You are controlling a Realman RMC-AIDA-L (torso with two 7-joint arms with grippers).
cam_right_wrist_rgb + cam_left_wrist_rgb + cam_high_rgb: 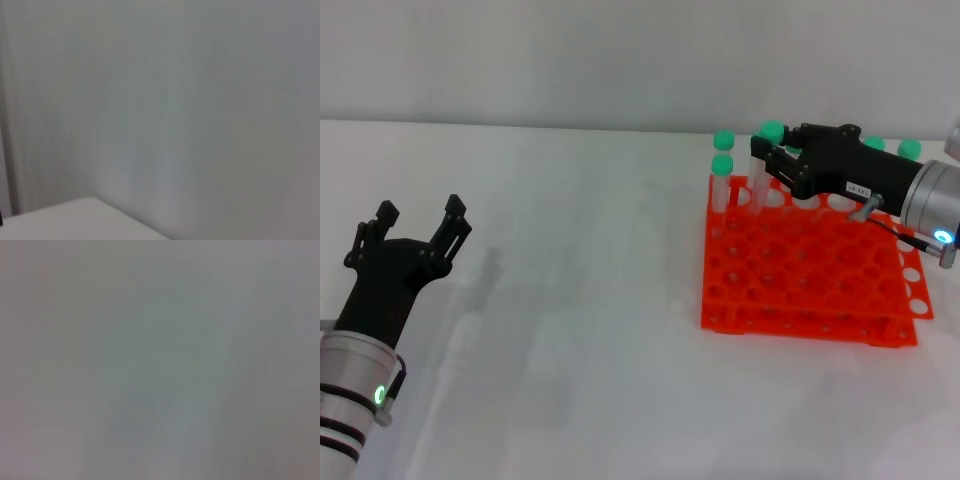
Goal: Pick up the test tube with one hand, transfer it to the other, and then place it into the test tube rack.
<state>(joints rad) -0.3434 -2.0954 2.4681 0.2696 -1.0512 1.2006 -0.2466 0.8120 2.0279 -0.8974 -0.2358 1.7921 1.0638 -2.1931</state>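
The orange-red test tube rack stands on the white table at the right. My right gripper reaches over the rack's back row from the right. It is shut on the test tube, a clear tube with a green cap that stands nearly upright with its lower end at a hole in the second row from the back. My left gripper is open and empty, low over the table at the far left. Neither wrist view shows the tube, the rack or any fingers.
Two green-capped tubes stand in the rack's back left corner, and more green caps show behind my right arm. The table runs white between my left gripper and the rack. A pale wall stands behind it.
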